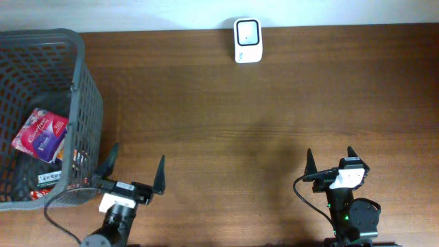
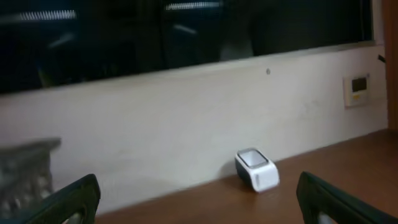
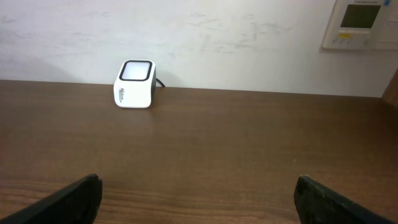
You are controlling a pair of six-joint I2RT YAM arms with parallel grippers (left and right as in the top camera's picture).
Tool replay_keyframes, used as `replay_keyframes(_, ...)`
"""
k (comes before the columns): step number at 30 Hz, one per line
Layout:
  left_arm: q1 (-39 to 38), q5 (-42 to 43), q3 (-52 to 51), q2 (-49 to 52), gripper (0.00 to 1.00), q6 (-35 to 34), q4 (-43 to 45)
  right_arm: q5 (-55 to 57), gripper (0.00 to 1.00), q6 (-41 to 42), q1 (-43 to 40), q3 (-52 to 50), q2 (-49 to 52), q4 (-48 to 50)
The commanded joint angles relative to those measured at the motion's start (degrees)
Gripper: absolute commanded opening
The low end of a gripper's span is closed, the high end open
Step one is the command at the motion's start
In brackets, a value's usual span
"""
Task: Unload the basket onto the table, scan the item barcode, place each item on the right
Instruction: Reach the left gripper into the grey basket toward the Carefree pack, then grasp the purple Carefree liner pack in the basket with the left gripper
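Shows pink packet point(image 1: 42, 134), label unreadable, partly masked by grey basket point(image 1: 81, 75) mesh, left of left gripper point(image 1: 139, 152). Shows left gripper and right gripper point(image 1: 330, 151) spread wide, empty; white scanner point(image 1: 247, 40) at far edge.

Wooden table point(image 1: 240, 137) with grey basket point(image 1: 86, 89), white scanner point(image 1: 247, 40).

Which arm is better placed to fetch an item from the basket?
Probably left: the left gripper, open, sits beside the basket holding the pink packet; the right gripper, also open, is far across the table.
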Motion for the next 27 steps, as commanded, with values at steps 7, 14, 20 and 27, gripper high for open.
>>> replay_keyframes(7, 0.1, -0.8, 20.2, 5.5, 0.99, 6.6, -2.3, 0.5, 0.98, 0.0, 0.1, -0.4, -0.4, -0.3)
replay_keyframes(14, 0.1, -1.2, 65.9, 41.9, 0.99, 13.5, -44.0, 0.5, 0.98, 0.0, 0.1, -0.4, -0.4, -0.3)
replay_keyframes(20, 0.2, -15.8, 107.3, 70.2, 0.99, 6.2, -81.4, 0.5, 0.98, 0.1, 0.1, -0.4, -0.4, -0.3)
replay_keyframes(27, 17.6, -27.6, 111.8, 79.4, 0.99, -10.7, -81.6, 0.5, 0.98, 0.0, 0.1, -0.4, -0.4, -0.3)
